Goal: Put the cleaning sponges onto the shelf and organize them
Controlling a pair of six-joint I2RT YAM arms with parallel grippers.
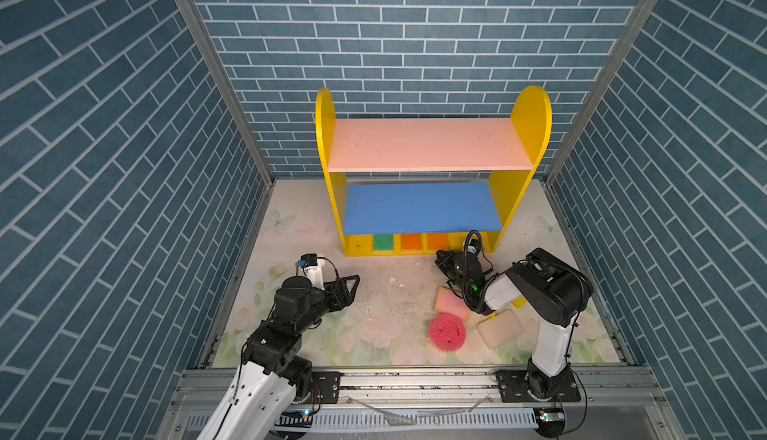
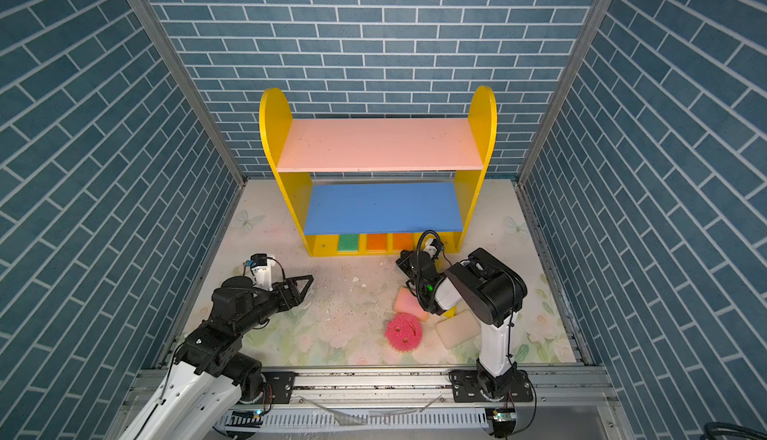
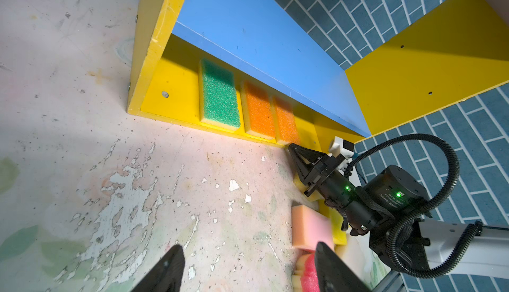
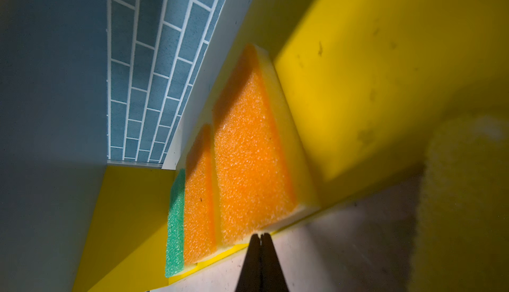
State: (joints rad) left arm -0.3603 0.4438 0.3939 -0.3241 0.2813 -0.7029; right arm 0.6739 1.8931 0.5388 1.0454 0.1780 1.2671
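The shelf (image 1: 326,126) stands at the back with bare pink and blue boards. On its yellow base lie a green sponge (image 1: 383,242) and two orange sponges (image 1: 411,242) (image 4: 248,152) side by side. My right gripper (image 4: 260,235) is shut and empty, its tips at the front edge of the right-hand orange sponge (image 3: 286,122). On the table lie a pink block sponge (image 1: 450,301), a round pink smiley sponge (image 1: 447,331), a cream sponge (image 1: 500,328) and a yellow sponge (image 3: 338,230), partly hidden under the right arm. My left gripper (image 3: 248,252) hovers open over bare table at the left.
Blue brick walls enclose the table on three sides. The floral table cover (image 1: 373,313) is scuffed, with white flakes on it. A metal rail (image 1: 415,380) with both arm bases runs along the front edge.
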